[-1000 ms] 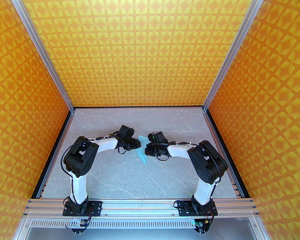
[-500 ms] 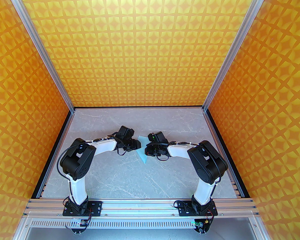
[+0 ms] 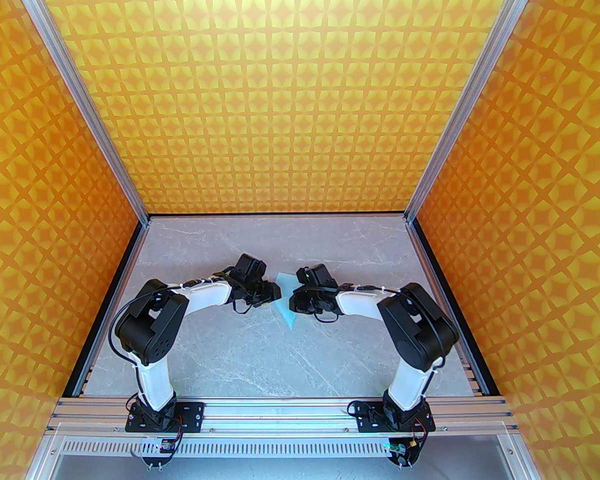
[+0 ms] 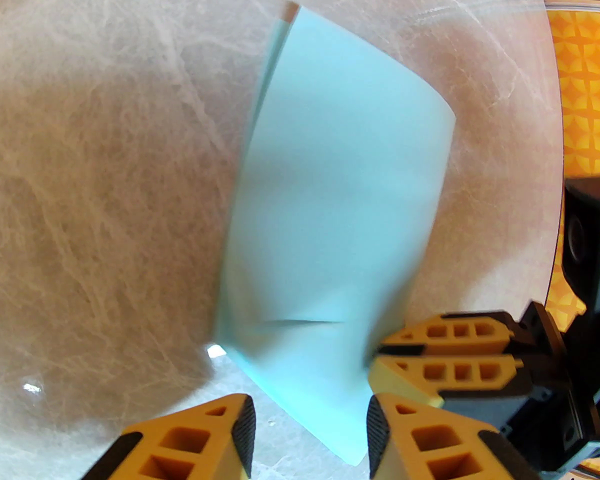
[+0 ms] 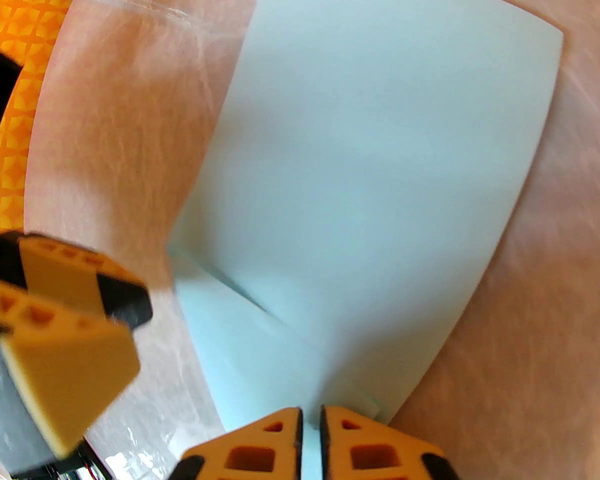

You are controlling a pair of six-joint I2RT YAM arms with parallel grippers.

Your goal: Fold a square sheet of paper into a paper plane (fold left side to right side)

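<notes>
Grey marbled desk (image 3: pixel 230 358), mid-depth, between the two wrists: light-blue paper sheet (image 3: pixel 286 313), folded narrow, pointed end toward the near edge. In the wrist views, bowed rather than flat, with a layered flap and a crease near the gripped end.

Left arm (image 3: pixel 150 320): up from its base, elbow high and pushed outward, forearm angled inward and down to the sheet's left side. Left end effector (image 4: pixel 310 420): fingers clearly parted, about half open, the sheet's lower corner lying in the gap, neither pad touching it.

Right arm (image 3: pixel 417 320): mirrored pose, elbow high, forearm sloping in to the sheet's right side. Right end effector (image 5: pixel 310 420): closed to a thin slit, with the sheet's near edge in that slit. Tips of the two end effectors just beside each other.
</notes>
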